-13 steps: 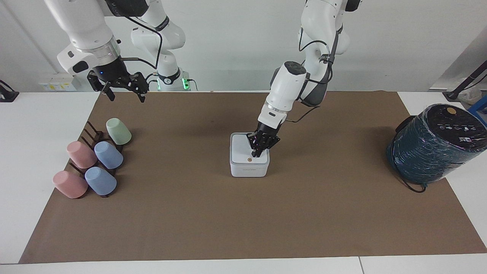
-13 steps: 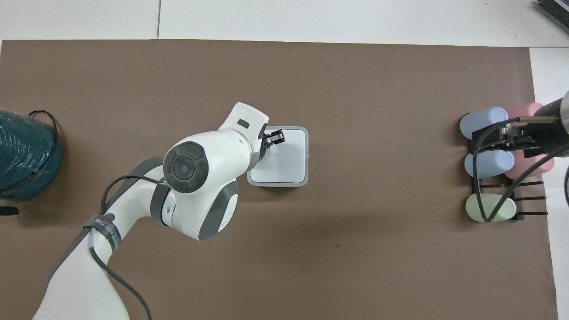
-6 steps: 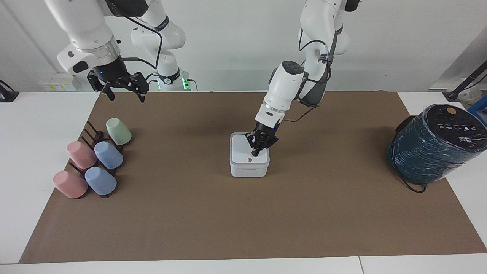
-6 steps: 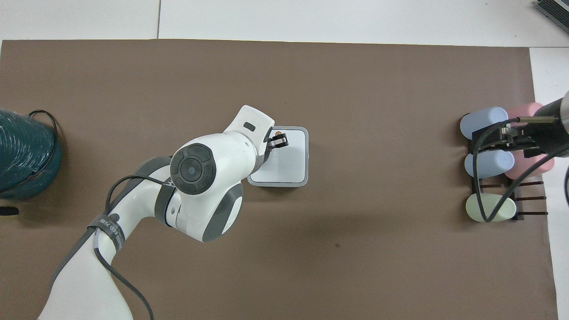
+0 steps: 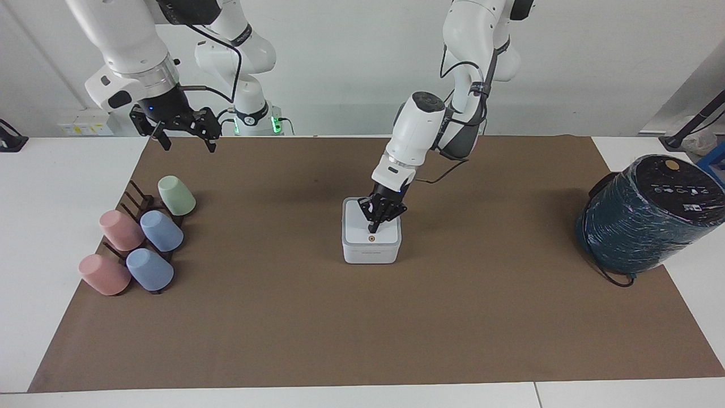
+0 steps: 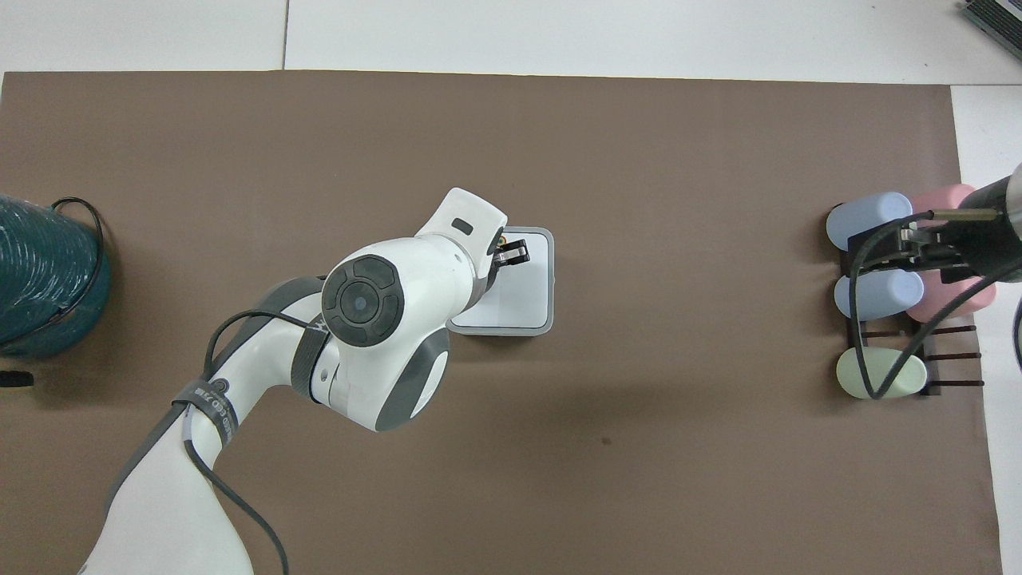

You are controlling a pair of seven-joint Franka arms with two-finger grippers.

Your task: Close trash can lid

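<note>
The white trash can [image 5: 371,253] stands mid-table on the brown mat, also seen in the overhead view [image 6: 550,279]. Its lid [image 5: 355,222] lies flat on top, with the orange-ringed dot [image 5: 371,238] at the edge farthest from the robots. My left gripper [image 5: 372,229] is shut, its tips resting on the lid just by that dot; from overhead the left arm hides much of the lid [image 6: 527,291] and only the gripper's end [image 6: 513,254] shows. The right gripper [image 5: 188,144] hangs open in the air over the mat's corner near the cup rack, holding nothing.
A large dark teal wrapped cylinder [image 5: 645,218] sits at the left arm's end of the table [image 6: 40,279]. Several pastel cups on a dark rack [image 5: 141,241] lie at the right arm's end [image 6: 882,291]. The brown mat [image 5: 362,328] covers most of the table.
The left gripper's fingers have come fully together and it has slid a little across the lid toward the right arm's end. The lid stays flat. The right arm has not moved.
</note>
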